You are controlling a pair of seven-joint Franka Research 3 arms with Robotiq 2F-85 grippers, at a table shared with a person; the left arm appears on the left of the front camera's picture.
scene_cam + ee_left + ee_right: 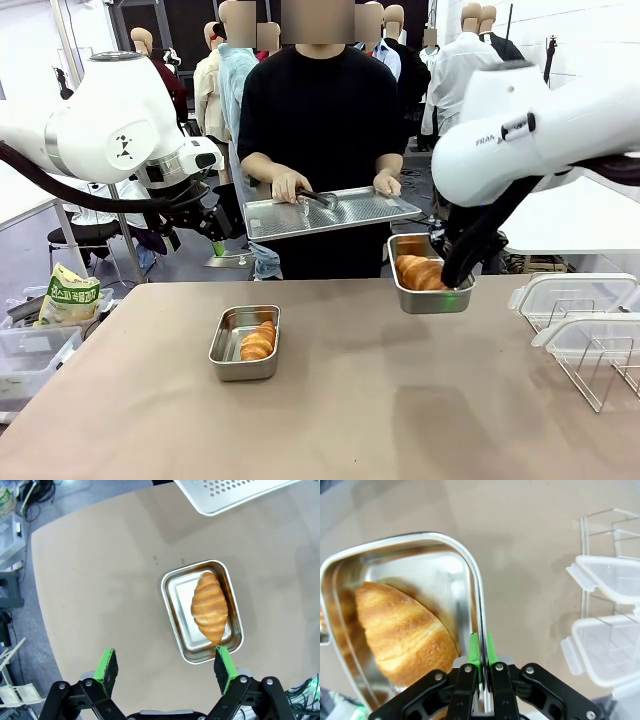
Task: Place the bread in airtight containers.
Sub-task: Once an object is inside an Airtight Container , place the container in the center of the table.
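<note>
Right claw (pixel 480 652) is pinching the thin rim of the small rectangular stainless-steel tin (pixel 470 575) at the worktop's (pixel 400 400) far right, golden ridged roll (pixel 402 630) inside, a one-edge grip risking a tilt and spill, while left claw (pixel 166 666) is hovering wide open.

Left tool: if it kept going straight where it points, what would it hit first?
Likely the bare table beside the tin holding bread; the left tool might clip its rim, depth unclear.
</note>
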